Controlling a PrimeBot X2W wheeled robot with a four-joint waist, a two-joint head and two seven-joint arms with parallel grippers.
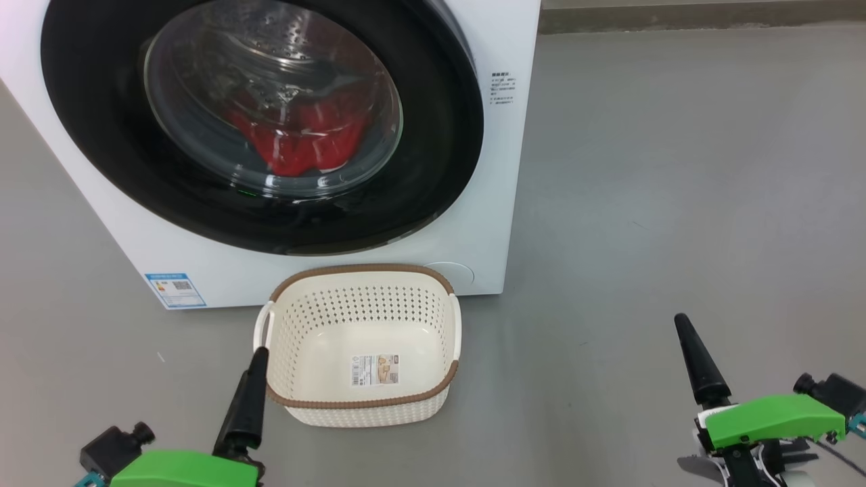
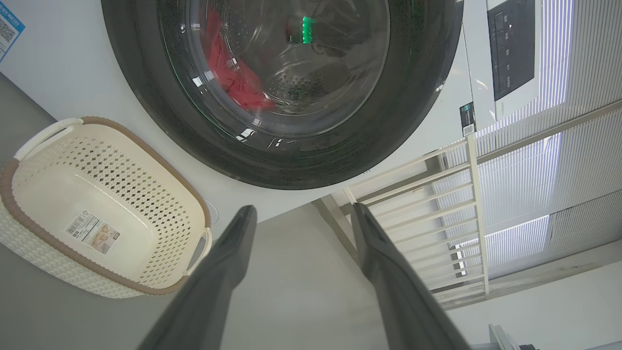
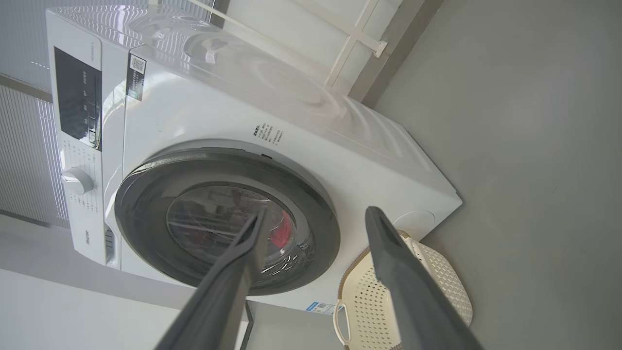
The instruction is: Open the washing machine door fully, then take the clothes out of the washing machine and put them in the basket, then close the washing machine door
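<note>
The washing machine (image 1: 223, 270) stands at the upper left, white, with its door (image 1: 440, 135) lying over the opening, black rim and glass bowl facing me. Red clothes (image 1: 298, 145) show through the glass inside the drum. The basket (image 1: 362, 269) sits empty on the floor right before the machine, with a paper label on its bottom. My left gripper (image 1: 259, 355) is low at the basket's left side; in the left wrist view it (image 2: 303, 209) is open and holds nothing. My right gripper (image 1: 682, 323) is far right over bare floor, likewise open (image 3: 318, 214), pointing at the door (image 3: 146, 194).
Grey floor (image 1: 676, 169) stretches to the right of the machine and basket. A white railing (image 2: 437, 194) and blinds stand beyond the machine's side. The machine's dark control panel (image 3: 77, 97) and a knob (image 3: 77, 181) sit above the door.
</note>
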